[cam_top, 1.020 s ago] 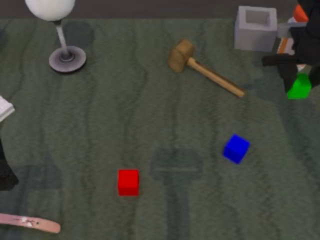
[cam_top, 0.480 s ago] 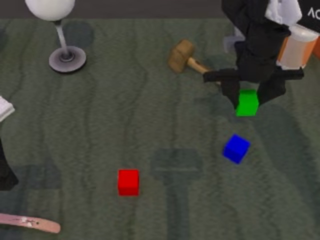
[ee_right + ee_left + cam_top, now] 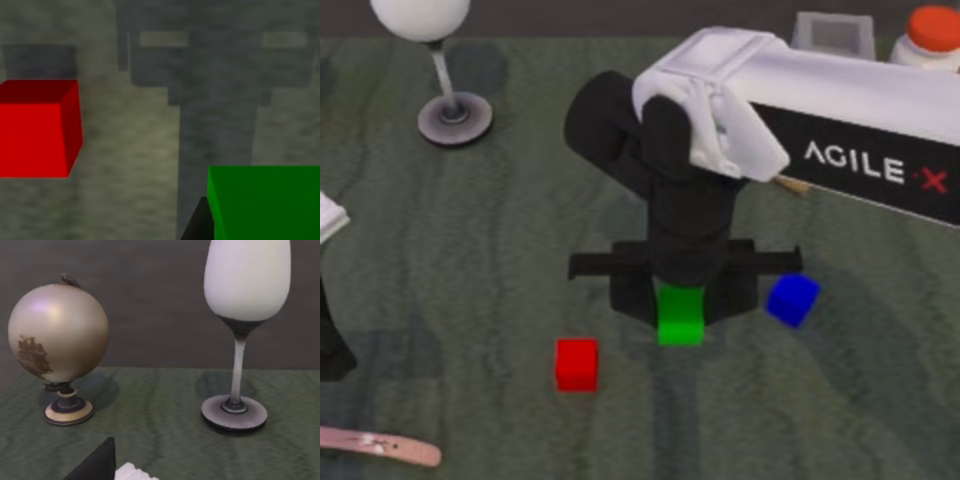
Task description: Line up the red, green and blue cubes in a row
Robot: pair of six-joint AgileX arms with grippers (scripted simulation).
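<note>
A: What's biggest in the top view?
B: The desk (image 3: 500, 250), covered in dull green cloth with wavy darker streaks, a dark wall behind it at twelve o'clock. Next is the right arm (image 3: 800, 140), white and black, reaching in from three o'clock with "AGILE X" printed on its black casing.

A: And its jaws?
B: The right gripper (image 3: 680, 305) hangs near the desk's centre, jaws closed on the green cube (image 3: 680, 315). In the right wrist view the green cube is above the cloth, its shadow falling on the desk.

A: The other cubes?
B: The red cube (image 3: 577, 364) rests on the cloth at about eight o'clock from the green one, near but apart. The blue cube (image 3: 792, 299) lies at three o'clock from it, turned askew.

A: The left arm?
B: Parked at the nine o'clock edge; the left gripper (image 3: 332, 350) shows only as a dark shape, and I cannot tell how its jaws stand.

A: Anything else?
B: A wine glass (image 3: 435, 60) at eleven o'clock, a globe (image 3: 57, 335) beside it in the left wrist view, a grey box (image 3: 832, 32) and an orange-capped bottle (image 3: 932, 30) at one o'clock, a pink strip (image 3: 380, 445) at seven.
</note>
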